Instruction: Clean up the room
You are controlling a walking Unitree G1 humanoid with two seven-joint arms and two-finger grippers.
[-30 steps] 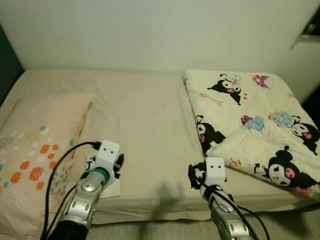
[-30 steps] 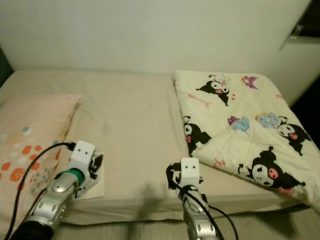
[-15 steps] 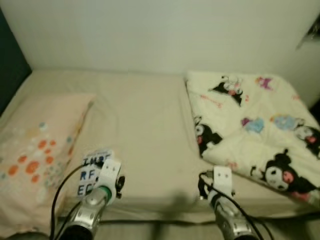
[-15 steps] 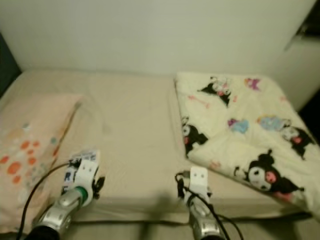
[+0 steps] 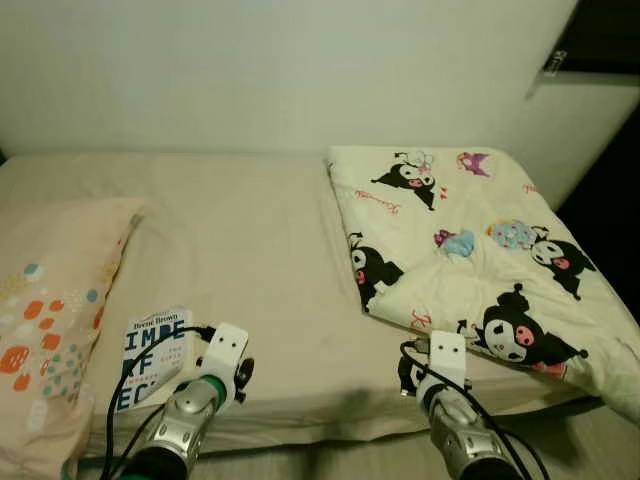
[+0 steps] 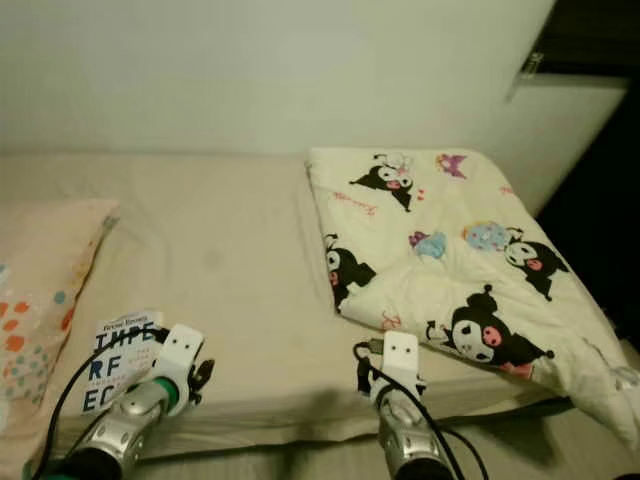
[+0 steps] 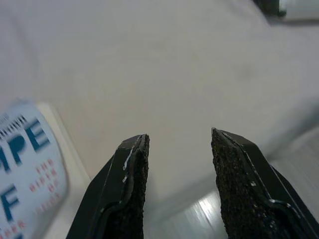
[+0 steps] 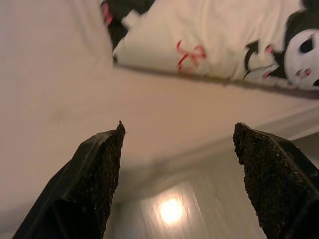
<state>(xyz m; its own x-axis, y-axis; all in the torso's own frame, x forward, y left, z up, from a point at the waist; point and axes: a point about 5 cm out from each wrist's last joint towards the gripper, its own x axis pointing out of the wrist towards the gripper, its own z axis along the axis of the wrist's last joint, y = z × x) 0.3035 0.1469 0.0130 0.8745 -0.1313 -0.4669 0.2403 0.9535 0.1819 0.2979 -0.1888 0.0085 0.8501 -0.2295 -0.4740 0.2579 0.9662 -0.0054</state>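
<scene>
On the bed (image 5: 250,240), the folded cartoon blanket (image 5: 460,250) lies right, the pillow (image 5: 50,300) left, a book (image 5: 150,355) at the near edge. The left gripper (image 7: 177,184) and right gripper (image 8: 177,169) hang parted, empty — a clumsy reach could nudge the book off.

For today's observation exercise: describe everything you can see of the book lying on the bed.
The book is a white paperback lying flat, cover up, near the front edge of the beige bed. Its cover bears large dark blue letters, with a small author line across the top. It rests beside the patterned pillow. The open left hand hovers just next to it, not touching.
</scene>
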